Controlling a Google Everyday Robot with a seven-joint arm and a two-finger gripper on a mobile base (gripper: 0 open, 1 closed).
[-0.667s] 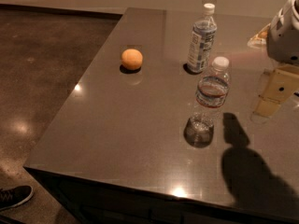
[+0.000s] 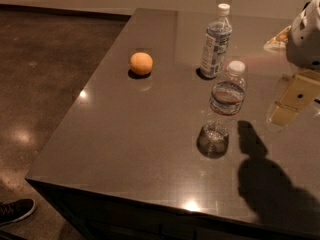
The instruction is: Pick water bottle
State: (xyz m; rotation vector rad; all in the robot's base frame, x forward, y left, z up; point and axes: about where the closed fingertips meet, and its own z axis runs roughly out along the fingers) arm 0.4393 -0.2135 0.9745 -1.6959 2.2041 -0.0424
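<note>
The water bottle stands upright on the dark table, right of centre. It is clear ribbed plastic with a white cap and a narrow reddish-brown label band. My gripper hangs at the right edge of the view, to the right of the bottle and apart from it, at about the height of its upper body. Its cream parts show below the white arm housing. It holds nothing that I can see. The arm's shadow falls on the table near the bottle.
A second bottle with a tall white-and-blue label stands just behind the water bottle. An orange lies to the left. The yellowish thing at the far right is a finger of my gripper. A shoe is on the floor, bottom left.
</note>
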